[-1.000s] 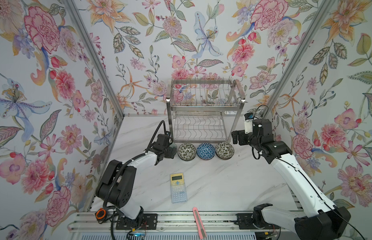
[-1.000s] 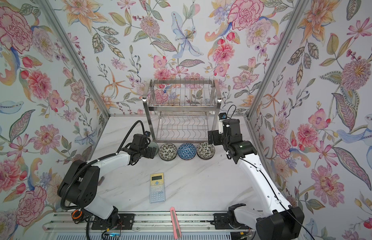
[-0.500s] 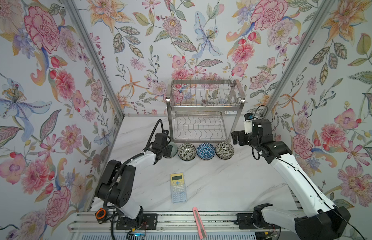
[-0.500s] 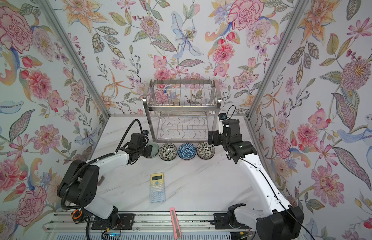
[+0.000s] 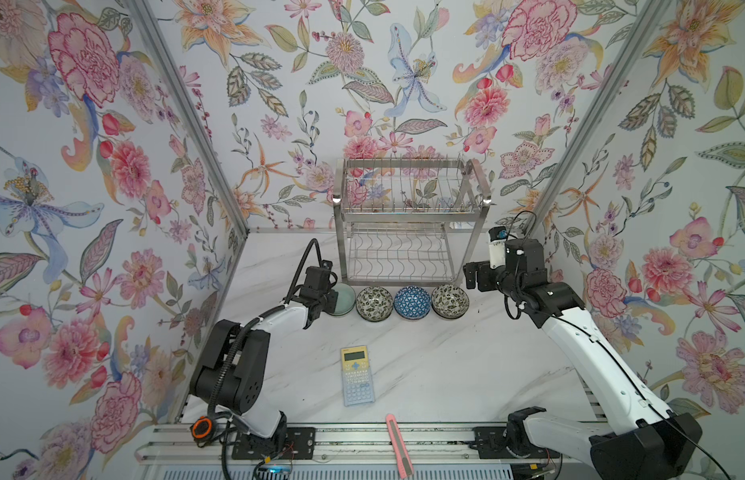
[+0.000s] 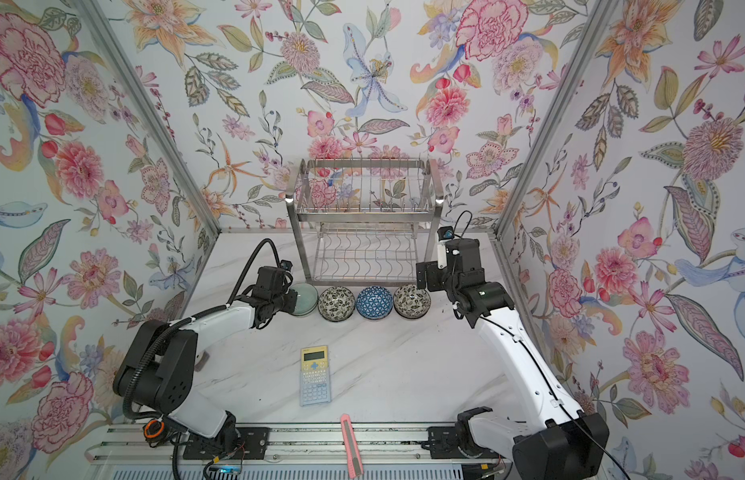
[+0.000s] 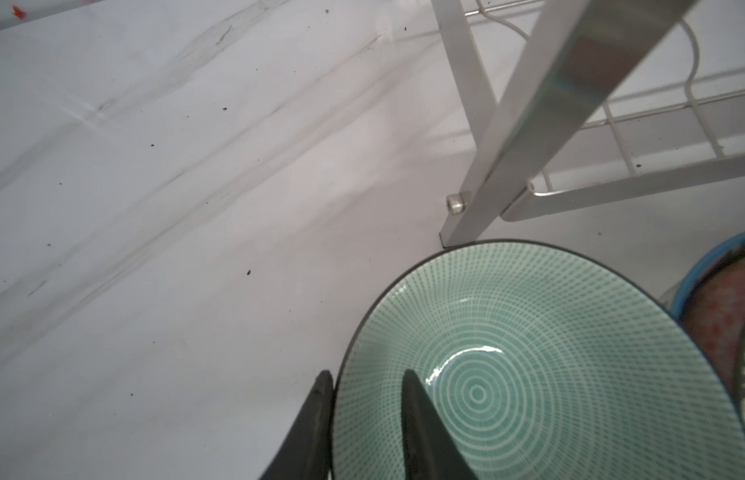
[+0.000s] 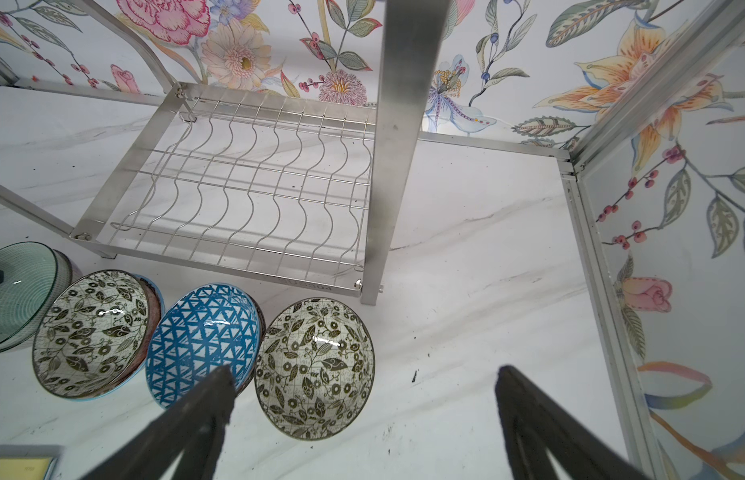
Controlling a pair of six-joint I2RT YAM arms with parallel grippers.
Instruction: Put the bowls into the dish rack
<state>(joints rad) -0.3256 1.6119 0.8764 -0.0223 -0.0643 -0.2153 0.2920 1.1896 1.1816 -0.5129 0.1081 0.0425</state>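
Note:
Several bowls stand in a row before the dish rack (image 5: 408, 208): a pale celadon bowl (image 5: 345, 298), a black-white floral bowl (image 5: 374, 303), a blue triangle bowl (image 5: 411, 302) and another floral bowl (image 5: 450, 300). My left gripper (image 7: 366, 374) has closed over the near rim of the celadon bowl (image 7: 529, 374), one finger outside and one inside. My right gripper (image 8: 364, 374) hangs open above the table, just right of the row, holding nothing. A blue-rimmed bowl (image 7: 720, 299) sits under the first floral bowl.
A yellow-and-blue calculator (image 5: 356, 376) lies mid-table. A pink box cutter (image 5: 398, 444) rests on the front rail. Flowered walls close in the left, back and right. A rack leg (image 7: 458, 199) stands right next to the celadon bowl.
My left gripper's fingers have narrowed from wide open onto the celadon bowl's rim, and the wrist has drawn back a little, uncovering the bowl. The right arm has not moved.

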